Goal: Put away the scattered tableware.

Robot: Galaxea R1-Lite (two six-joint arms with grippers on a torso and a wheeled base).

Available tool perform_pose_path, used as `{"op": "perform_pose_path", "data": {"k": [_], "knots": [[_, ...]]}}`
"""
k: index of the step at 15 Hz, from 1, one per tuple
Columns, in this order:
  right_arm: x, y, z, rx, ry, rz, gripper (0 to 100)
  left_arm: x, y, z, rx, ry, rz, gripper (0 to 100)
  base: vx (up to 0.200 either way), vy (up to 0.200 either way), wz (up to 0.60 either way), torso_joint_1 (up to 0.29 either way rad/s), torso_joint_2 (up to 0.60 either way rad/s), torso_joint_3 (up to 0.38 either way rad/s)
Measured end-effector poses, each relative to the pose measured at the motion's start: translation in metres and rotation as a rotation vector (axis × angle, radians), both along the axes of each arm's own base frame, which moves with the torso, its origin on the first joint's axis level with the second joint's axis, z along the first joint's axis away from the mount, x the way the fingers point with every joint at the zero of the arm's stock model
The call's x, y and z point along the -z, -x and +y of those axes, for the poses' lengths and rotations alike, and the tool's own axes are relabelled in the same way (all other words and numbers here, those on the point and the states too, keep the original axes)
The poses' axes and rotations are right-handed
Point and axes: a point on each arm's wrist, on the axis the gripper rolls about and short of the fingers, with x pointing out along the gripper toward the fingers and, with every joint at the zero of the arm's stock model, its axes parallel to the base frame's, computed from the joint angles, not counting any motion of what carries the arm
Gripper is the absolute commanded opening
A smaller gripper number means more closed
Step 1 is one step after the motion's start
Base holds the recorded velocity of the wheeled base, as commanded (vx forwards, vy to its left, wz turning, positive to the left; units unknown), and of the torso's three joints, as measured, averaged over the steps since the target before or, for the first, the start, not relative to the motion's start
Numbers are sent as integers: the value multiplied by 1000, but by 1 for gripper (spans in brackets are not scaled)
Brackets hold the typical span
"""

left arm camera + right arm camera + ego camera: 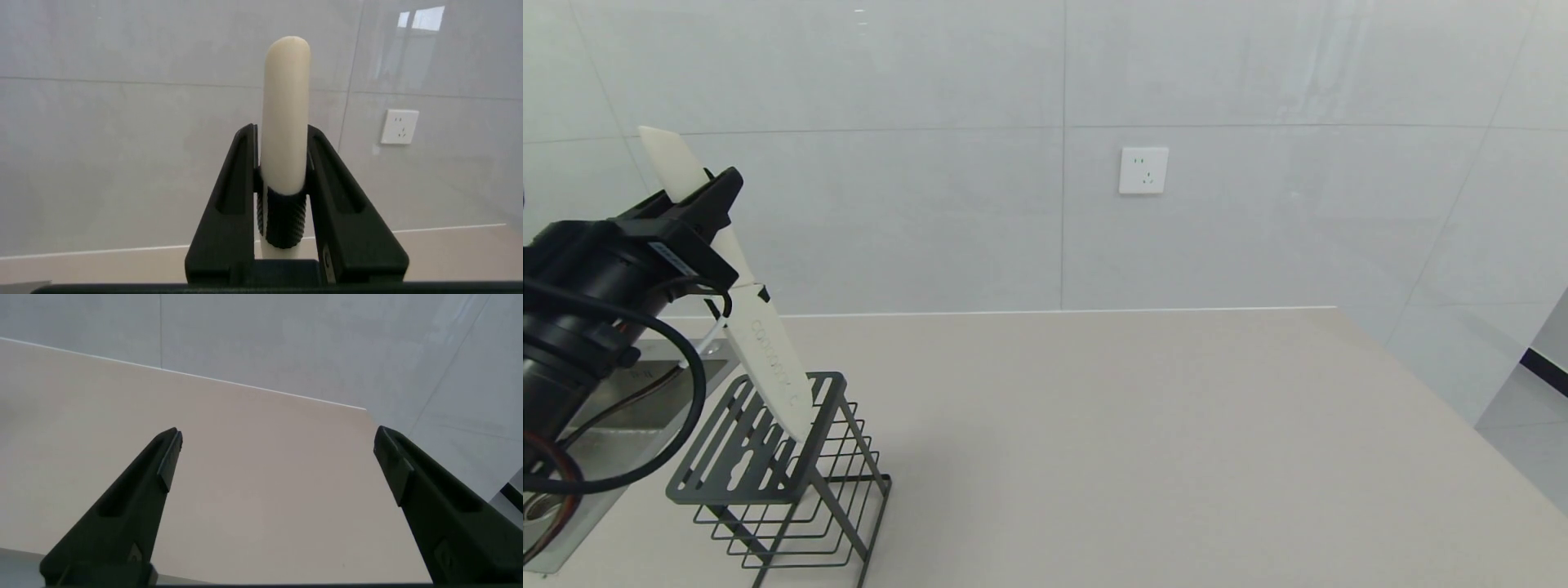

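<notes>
The white-bladed kitchen knife [768,359] hangs at about 8 o'clock in the head view, tip down and tilted. Its rounded cream handle [285,106] is clamped between the closed fingers of the left gripper [715,204]. The blade's point is at the slotted top plate of the black wire knife rack [727,461], which stands on the beige countertop [1135,441], at 3 o'clock from a steel sink [613,425]. I judge the knife light and stiff, and brittle if the blade is ceramic, with a smooth handle that could twist in the pads. The handle, clear of the edge, looks the right place to hold it. The right gripper [278,443] hovers over bare counter, fingers spread wide and holding nothing. Whether the tip has entered a slot or merely touches the plate cannot be made out. The sink is partly hidden behind the arm, and the rack's feet are cropped at 6 o'clock.
</notes>
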Motion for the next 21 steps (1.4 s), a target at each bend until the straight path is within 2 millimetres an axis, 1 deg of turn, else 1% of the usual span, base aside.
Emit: {"op": "perform_pose_path", "data": {"k": [3, 8, 13, 19, 21], "knots": [[0, 0, 0, 0, 0, 0, 100, 0, 0, -1, -17, -20, -4, 0, 0, 0, 0, 0, 0, 0], [0, 0, 0, 0, 0, 0, 100, 0, 3, -10, 33, -24, -6, 0, 0, 0, 0, 0, 0, 0], [0, 0, 0, 0, 0, 0, 100, 11, 6, -9, 31, -45, 24, 0, 0, 0, 0, 0, 0, 0], [0, 0, 0, 0, -1, 0, 100, 15, 6, -9, 33, -42, 41, 0, 0, 0, 0, 0, 0, 0], [0, 0, 0, 0, -1, 0, 100, 20, 7, -8, 33, -48, 59, 0, 0, 0, 0, 0, 0, 0]]}}
